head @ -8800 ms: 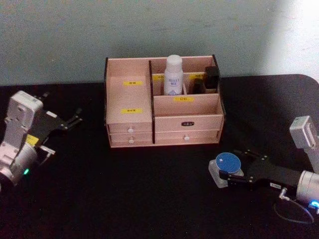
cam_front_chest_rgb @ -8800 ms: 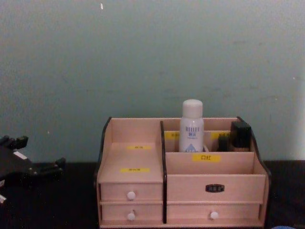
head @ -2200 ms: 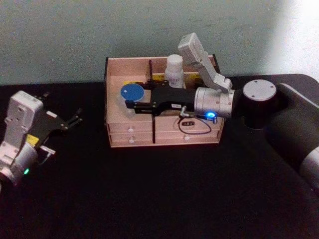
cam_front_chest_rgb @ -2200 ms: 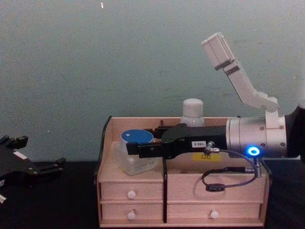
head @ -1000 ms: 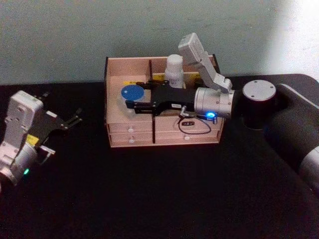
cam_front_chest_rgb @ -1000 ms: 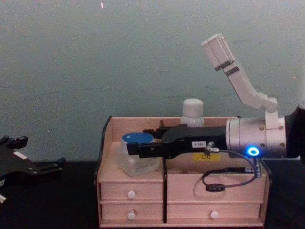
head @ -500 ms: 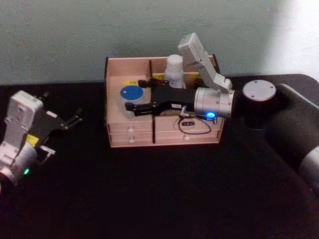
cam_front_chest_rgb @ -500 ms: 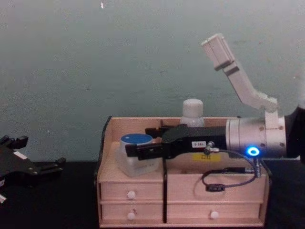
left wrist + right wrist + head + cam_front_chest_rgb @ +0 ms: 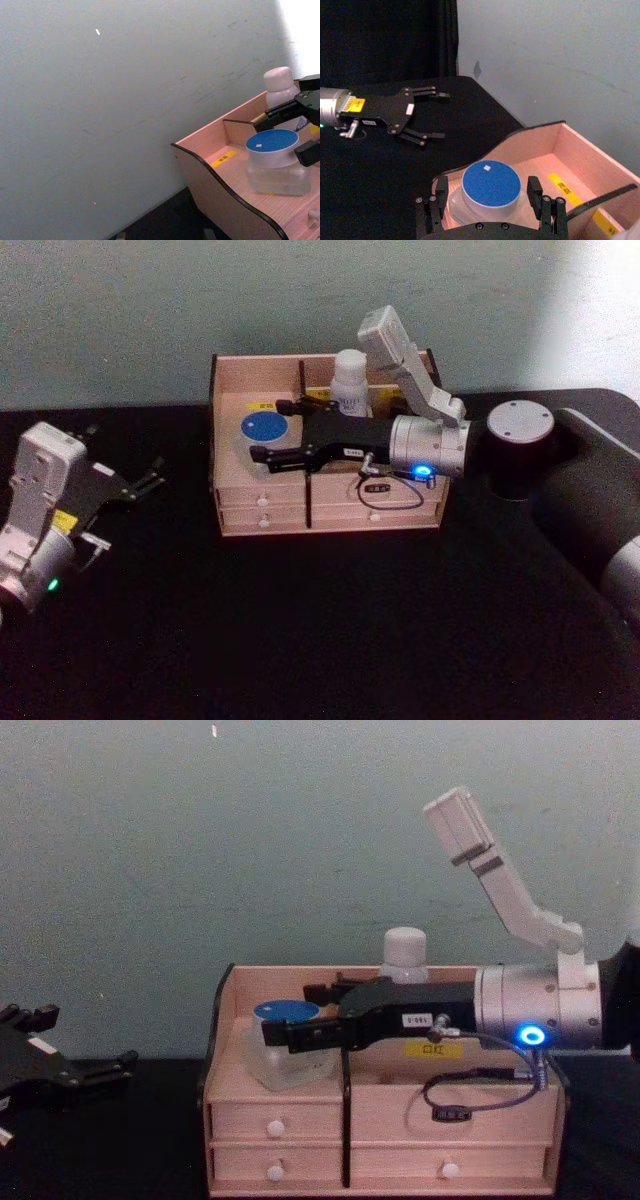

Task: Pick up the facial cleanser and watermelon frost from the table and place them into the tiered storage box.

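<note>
Item 1 – table [image 9: 300, 640]: dark top on which everything listed is carried.

Item 2 – tiered storage box [image 9: 230, 375]: pale wooden organiser with dark edges, set at twelve o'clock on the table against the wall. Stepped compartments are open above and drawers with white knobs are fitted below.

Item 3 – right gripper [image 9: 268, 430]: reached in from three o'clock across the top of the box and set around the watermelon frost, one side at each flank of the jar. A sliver of shelf is seen between pincer and lid in the right wrist view. The jar is released, not gripped.

Item 4 – left gripper [image 9: 444, 115]: parked on the table at nine o'clock of the box, well apart from it, prongs spread wide, nothing held.

Item 5 – facial cleanser [image 9: 350, 375]: tall white bottle, stood upright in a rear compartment at roughly one o'clock from the jar. It is judged already stowed.

Item 6 – watermelon frost [image 9: 285, 1012]: squat clear jar with a blue lid, upright. Its base appears to be rested on the raised shelf of the left-hand compartment, at ten o'clock of the box's centre.

Handling note: the release is judged to be done. The pincer is best kept fully open during any withdrawal. The exit is best made straight back toward three o'clock, level, so that the jar is not dragged or tipped and the centre divider and the bottle are not clipped
</note>
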{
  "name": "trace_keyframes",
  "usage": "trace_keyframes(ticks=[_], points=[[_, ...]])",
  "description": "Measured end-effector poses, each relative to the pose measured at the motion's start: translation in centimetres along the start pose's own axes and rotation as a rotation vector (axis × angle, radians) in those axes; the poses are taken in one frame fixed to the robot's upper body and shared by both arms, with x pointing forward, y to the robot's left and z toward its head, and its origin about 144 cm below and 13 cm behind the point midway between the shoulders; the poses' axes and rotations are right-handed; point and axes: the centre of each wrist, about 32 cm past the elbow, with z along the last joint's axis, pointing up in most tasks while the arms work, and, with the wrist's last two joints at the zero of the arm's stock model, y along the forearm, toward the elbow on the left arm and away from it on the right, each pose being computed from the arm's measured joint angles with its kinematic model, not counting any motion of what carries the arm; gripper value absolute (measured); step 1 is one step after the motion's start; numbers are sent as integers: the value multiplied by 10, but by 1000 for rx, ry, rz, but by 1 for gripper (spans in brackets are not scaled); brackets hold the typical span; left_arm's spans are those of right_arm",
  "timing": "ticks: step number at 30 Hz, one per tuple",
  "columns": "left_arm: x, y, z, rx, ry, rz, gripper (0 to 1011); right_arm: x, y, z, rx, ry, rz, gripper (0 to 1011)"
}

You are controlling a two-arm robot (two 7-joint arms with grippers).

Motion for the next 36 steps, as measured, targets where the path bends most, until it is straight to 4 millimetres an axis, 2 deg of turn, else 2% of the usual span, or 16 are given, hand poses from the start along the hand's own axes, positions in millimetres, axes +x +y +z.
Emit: trace_keyframes(ticks=[8, 16, 25, 31, 36], points=[[0, 0, 0, 0, 0, 0, 1001, -7, -9, 8, 51, -51, 5, 1002], [0, 0, 0, 0, 0, 0, 1001, -25, -37, 9, 107, -78, -6, 1002], [0, 0, 0, 0, 0, 0, 1001, -51, -99, -10, 132, -90, -69, 1002], [0, 0, 0, 0, 0, 0, 1001, -73, -147, -20, 106, -103, -208, 1002], [0, 0, 0, 0, 0, 0, 1001, -90, -168, -25, 76, -107, -341, 1003]])
